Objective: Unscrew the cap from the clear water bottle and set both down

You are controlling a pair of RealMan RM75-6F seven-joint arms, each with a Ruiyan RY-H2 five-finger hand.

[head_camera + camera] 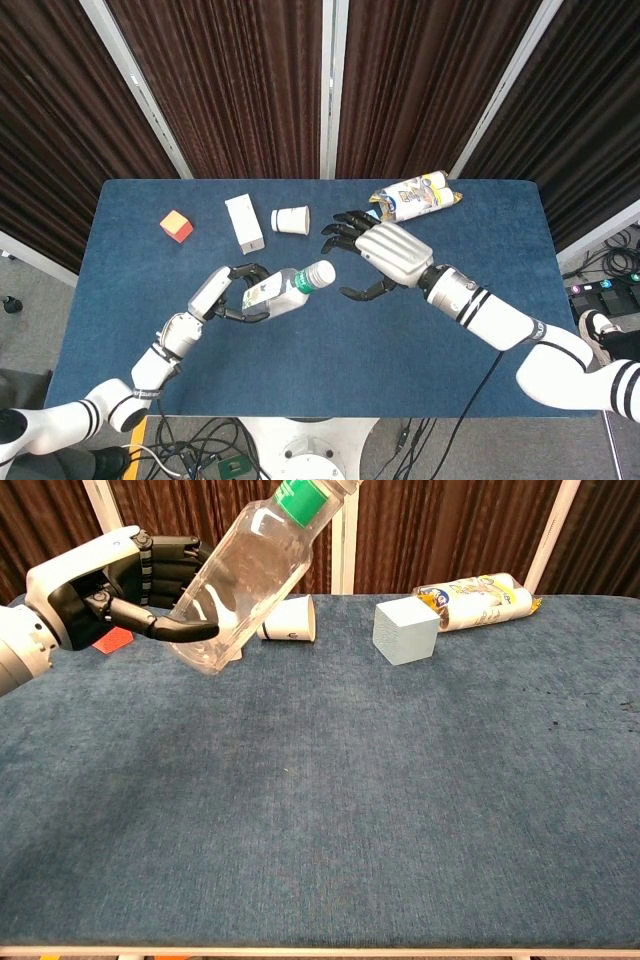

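Clear plastic and a green label band marked the water bottle [283,291], which the left robot hand [228,293] gripped around its body, holding it tilted above the worktop [400,810] slightly left of the middle, neck pointing up and toward the right. The white cap [321,272] sat on the neck, apparently not yet off. The right robot hand [385,256] hung just beside the cap without touching it, fingers spread and holding nothing.

To do the unscrewing well, the right robot hand probably needed to come in along the line of the neck, so that fingers and thumb would close on opposite sides of the cap rather than on the green band below it. The left grip looked worth keeping firm, since thin clear walls would likely flex and let the bottle turn with the cap. The chest view cut the cap off at its top edge.
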